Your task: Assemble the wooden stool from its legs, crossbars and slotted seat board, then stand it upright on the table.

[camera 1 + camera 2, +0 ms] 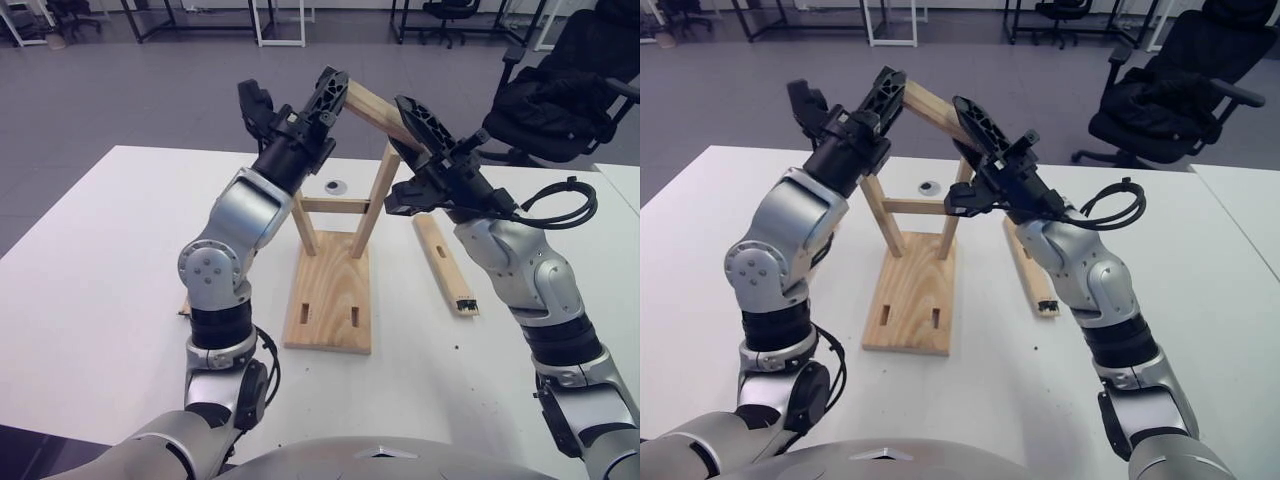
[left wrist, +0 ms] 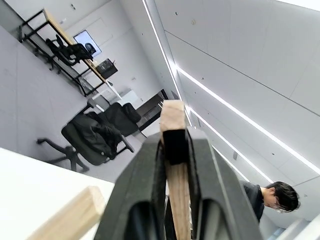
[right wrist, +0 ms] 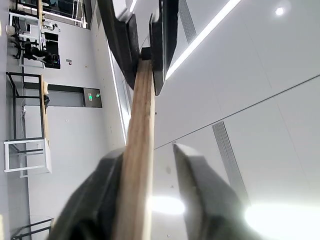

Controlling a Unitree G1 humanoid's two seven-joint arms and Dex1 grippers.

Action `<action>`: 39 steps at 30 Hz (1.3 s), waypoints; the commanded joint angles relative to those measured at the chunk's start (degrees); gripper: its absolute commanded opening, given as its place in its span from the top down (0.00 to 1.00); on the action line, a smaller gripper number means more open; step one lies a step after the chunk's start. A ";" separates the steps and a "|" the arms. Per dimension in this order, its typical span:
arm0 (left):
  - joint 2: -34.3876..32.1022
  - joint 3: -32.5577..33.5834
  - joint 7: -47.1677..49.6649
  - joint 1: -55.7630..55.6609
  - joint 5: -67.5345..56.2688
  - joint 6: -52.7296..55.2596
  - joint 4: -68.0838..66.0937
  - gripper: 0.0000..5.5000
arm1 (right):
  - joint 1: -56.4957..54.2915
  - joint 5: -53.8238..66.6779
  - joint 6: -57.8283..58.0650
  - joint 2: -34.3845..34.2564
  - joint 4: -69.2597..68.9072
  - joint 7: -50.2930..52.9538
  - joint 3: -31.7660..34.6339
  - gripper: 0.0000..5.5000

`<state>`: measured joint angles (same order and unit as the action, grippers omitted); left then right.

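At lower centre the board (image 1: 330, 300) lies flat on the white table (image 1: 100, 250), with two slots showing at its near end. Two legs (image 1: 372, 200) stand at its far end, joined by a rung (image 1: 335, 205); the left arm hides the left leg's top. A loose leg (image 1: 445, 265) lies right of the board. Above, the left gripper (image 1: 332, 88) pinches a slanting bar (image 1: 370, 102). The right gripper (image 1: 418, 128), fingers spread, straddles and hides the bar's lower end. An office chair (image 1: 560, 90) stands upper right.
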<state>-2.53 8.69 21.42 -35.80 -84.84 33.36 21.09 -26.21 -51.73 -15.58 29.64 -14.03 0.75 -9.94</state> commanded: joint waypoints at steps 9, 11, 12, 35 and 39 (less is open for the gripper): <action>-38.14 18.46 -36.92 17.65 24.94 -3.41 -22.78 0.93 | 15.15 31.68 10.92 -8.97 8.24 -0.14 21.54 0.47; -37.05 16.72 -42.84 20.08 29.72 -5.65 -28.42 0.93 | 16.37 36.54 11.55 -10.45 12.68 -1.10 22.43 0.47; -36.02 16.17 -44.54 20.70 30.94 -5.98 -30.08 0.93 | 16.74 37.77 11.56 -10.67 14.44 -1.62 22.23 0.47; -25.72 17.71 -49.35 23.22 42.34 -10.66 -37.90 0.93 | 17.90 39.70 7.32 -10.61 23.67 -2.89 16.44 0.47; -25.41 17.53 -49.20 22.88 43.78 -11.43 -38.53 0.93 | 17.98 39.56 7.30 -10.63 23.76 -2.71 15.98 0.47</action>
<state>-28.40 26.22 -28.17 -12.30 -42.54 22.13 -16.42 -8.32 -12.50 -8.00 18.80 9.26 -1.96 6.38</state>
